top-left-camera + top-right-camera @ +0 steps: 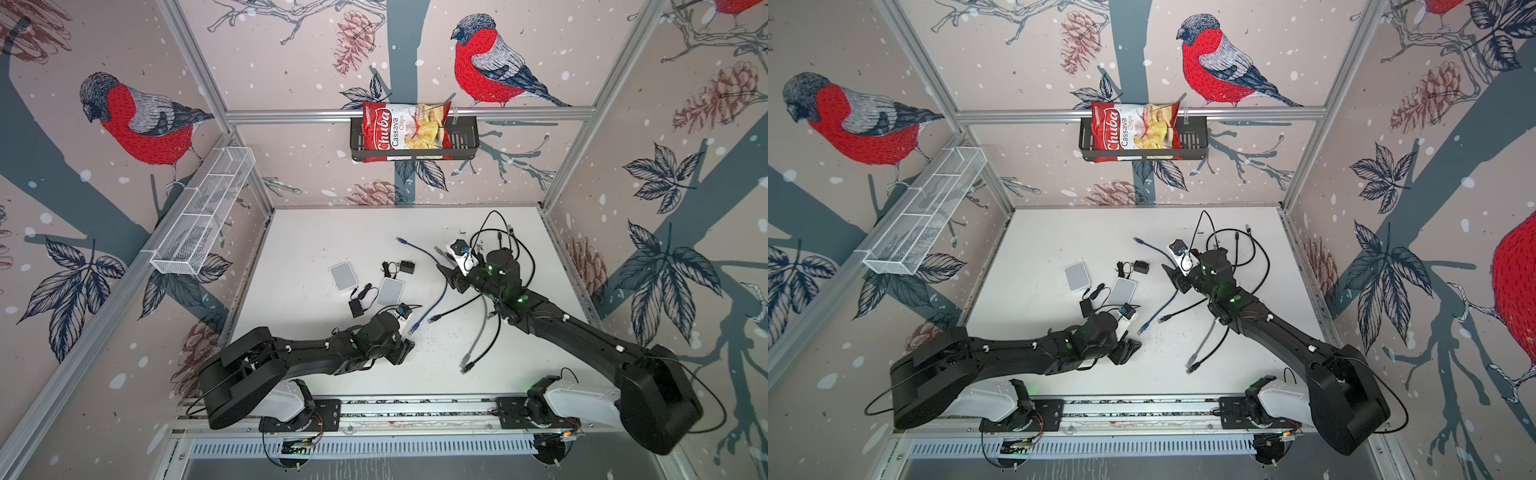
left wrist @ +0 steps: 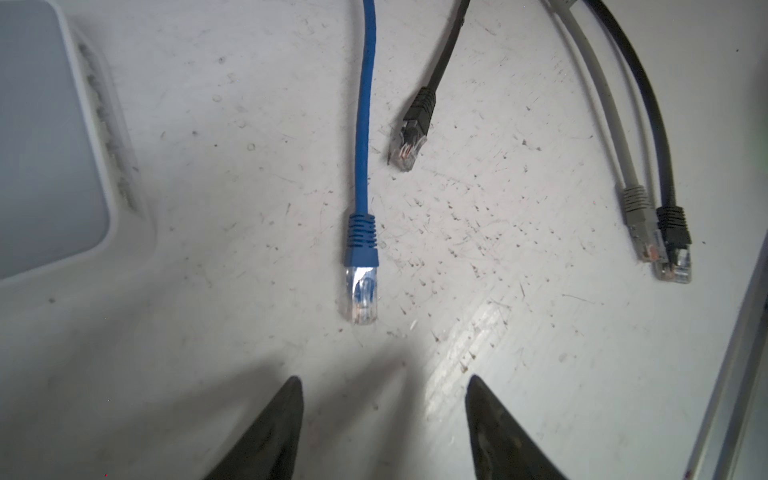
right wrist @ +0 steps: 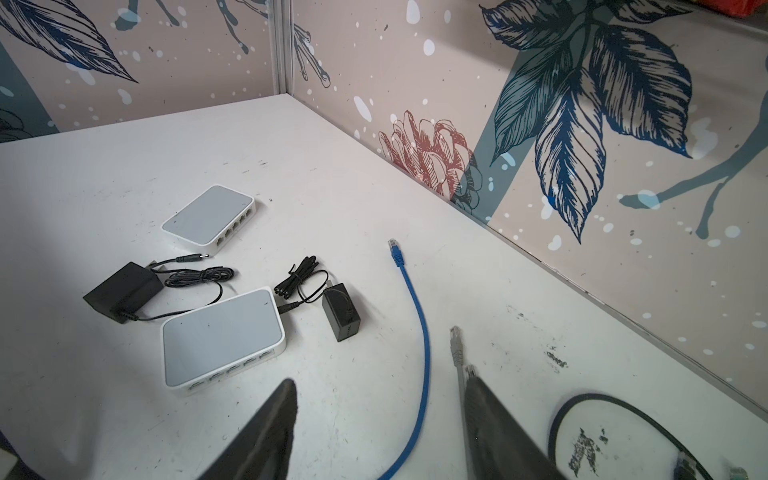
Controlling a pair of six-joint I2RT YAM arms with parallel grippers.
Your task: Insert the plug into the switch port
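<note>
Plug [image 2: 360,293] on the blue cable [image 2: 365,124] lies flat on my white surface [image 2: 498,353], just ahead of my left tool [image 2: 384,384], whose jaws stand spread and grip nothing. My right tool [image 3: 378,386] hangs spread too, holding nothing, above the cables.

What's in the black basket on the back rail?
The black basket holds a red Chuba cassava chips bag that sticks out above its rim. The bag fills the basket's left and middle; anything behind or under it is covered.
</note>
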